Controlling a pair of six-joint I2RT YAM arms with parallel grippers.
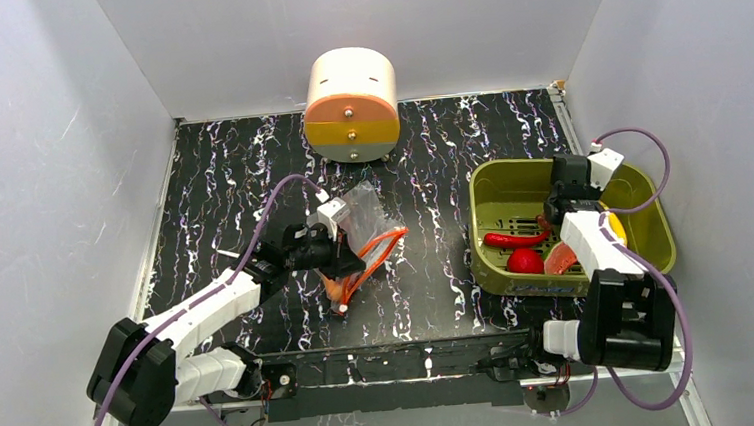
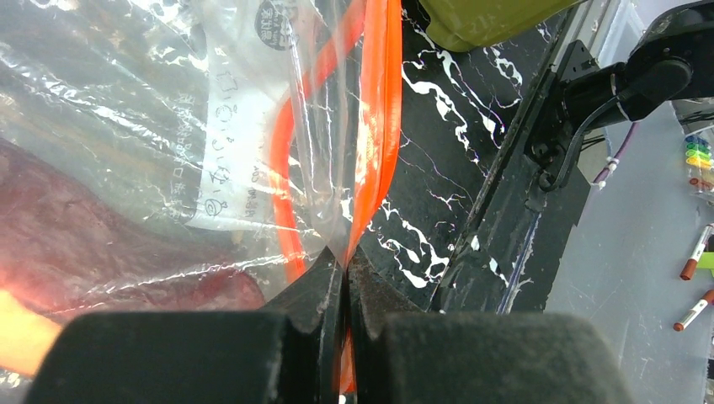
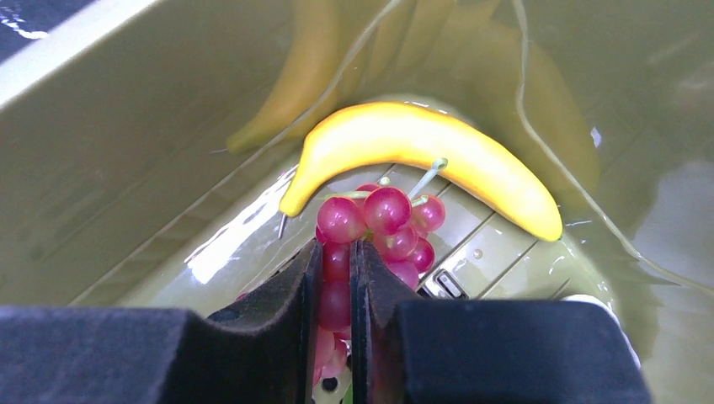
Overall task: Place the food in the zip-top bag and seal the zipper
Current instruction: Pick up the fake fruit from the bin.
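- Your left pincer is clenched on the zipper. The orange-red strip is pinched flat between the tips and runs up and away from them.
- The zip-top bag spreads to the left of that pincer as crinkled clear plastic with a white printed label. A second run of the orange strip curves through it just left of the tips.
- Through the plastic, low and left of the left pincer, you can see a reddish-brown piece. I cannot tell which food it is.
- Seen from above, the bag lies on the black marbled tabletop, just ahead of the left pincer, with its orange mouth looping out to the right.
- Your right pincer is down inside the olive-green bin, grasping a bunch of red grapes. One grape is squeezed between the tips and the rest bulge just beyond them.
- The banana arches just past the grapes, near the bin's far wall. You cannot tell whether it touches the bunch.
- From above, the chili, the round red fruit and the pinkish slice lie in the bin beside the right pincer, on its left-arm side.
- A cream drum with an orange and yellow front stands at the tabletop's far edge, well beyond the left pincer.
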